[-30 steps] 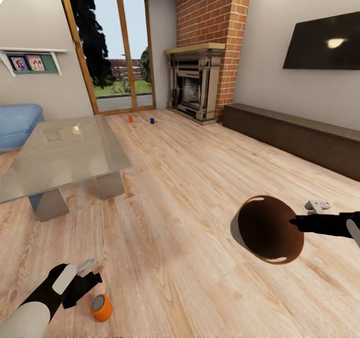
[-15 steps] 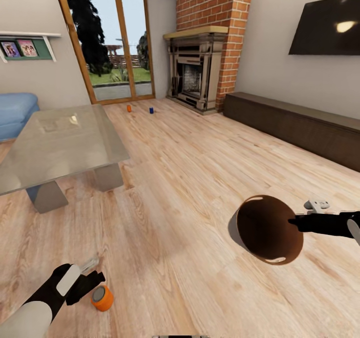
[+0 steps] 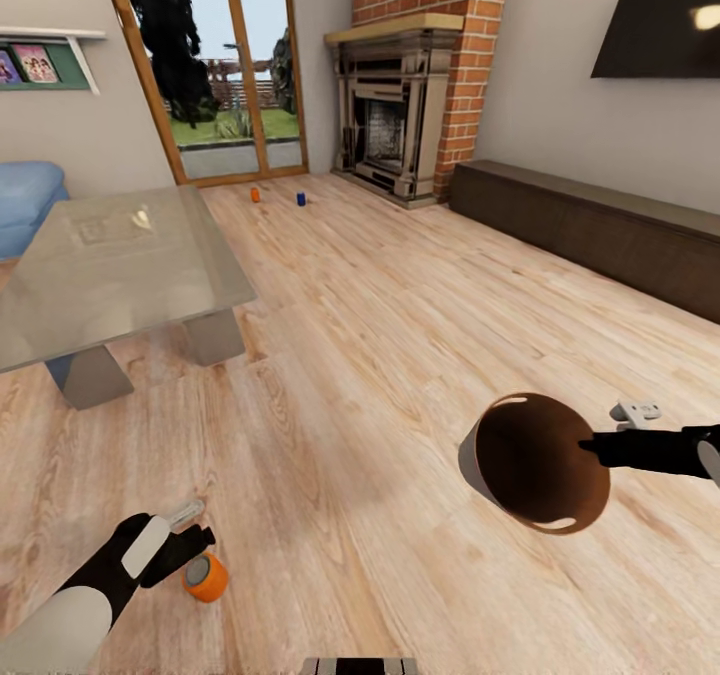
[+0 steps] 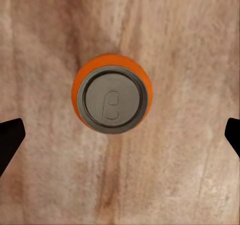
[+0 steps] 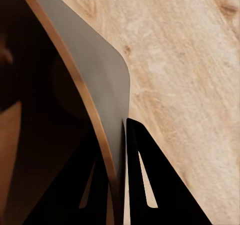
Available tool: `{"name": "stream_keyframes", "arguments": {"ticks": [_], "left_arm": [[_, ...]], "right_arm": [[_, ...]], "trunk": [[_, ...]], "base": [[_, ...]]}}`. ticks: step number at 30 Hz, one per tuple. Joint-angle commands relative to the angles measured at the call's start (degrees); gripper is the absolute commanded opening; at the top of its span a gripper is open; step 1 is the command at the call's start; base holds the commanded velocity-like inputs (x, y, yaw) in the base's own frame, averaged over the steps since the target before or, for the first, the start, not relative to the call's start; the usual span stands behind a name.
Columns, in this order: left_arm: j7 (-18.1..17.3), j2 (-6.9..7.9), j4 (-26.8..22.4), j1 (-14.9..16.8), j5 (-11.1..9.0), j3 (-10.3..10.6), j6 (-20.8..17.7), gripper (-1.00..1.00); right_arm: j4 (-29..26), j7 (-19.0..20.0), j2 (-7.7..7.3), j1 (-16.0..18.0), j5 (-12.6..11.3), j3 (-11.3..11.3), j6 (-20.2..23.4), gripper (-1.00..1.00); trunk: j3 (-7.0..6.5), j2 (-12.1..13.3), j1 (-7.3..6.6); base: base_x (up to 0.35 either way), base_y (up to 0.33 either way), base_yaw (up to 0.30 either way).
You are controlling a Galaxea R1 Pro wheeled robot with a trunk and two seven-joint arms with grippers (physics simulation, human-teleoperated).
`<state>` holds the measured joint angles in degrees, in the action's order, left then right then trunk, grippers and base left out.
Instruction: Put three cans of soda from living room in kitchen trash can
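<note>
The left hand hangs low over the light wood floor with its fingers spread wide — in the left wrist view the two dark fingertips stand at opposite edges, and the orange can sits upright between them, grey top facing the camera, touched by neither. In the head view that can stands on the floor just beside the hand. Against the picture from a second ago the hand and can keep much the same relation, while the whole room has slid across the view: the fireplace and glass doors sit higher, the glass tabletop has shifted, so the head or base has moved, not the things.

The right hand is clamped on the rim of the trash can — the right wrist view shows its fingers pinching the thin wall from both sides. The bin is carried tipped, brown inside facing the camera (nothing visible in it).

Far beyond both hands, near the doors, a second orange-looking can and the blue can stand on the floor, close together.

My reading: the left hand is lined up for a grasp, and none of the three cans is binned yet.
</note>
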<state>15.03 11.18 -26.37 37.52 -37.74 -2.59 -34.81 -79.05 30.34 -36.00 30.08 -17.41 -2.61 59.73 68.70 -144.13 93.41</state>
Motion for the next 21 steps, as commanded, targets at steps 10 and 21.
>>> {"name": "stream_keyframes", "arguments": {"ticks": [10, 21], "left_arm": [[-1.4, -0.03, 0.0, 0.4, 0.0, 3.2, 1.8, 1.00], [-2.4, 0.59, 0.0, 1.3, 0.1, 3.3, 2.1, 1.00]], "right_arm": [[-0.5, 0.3, -2.71, -0.4, -5.1, -0.1, 0.3, -1.00], [-0.7, 0.3, -2.93, -0.5, -5.4, -0.2, 0.3, -1.00]], "trunk": [[2.22, -0.1, 0.25], [4.65, -0.3, 0.53]], "base": [[0.000, 0.000, 0.000], [0.000, 0.000, 0.000]]}}
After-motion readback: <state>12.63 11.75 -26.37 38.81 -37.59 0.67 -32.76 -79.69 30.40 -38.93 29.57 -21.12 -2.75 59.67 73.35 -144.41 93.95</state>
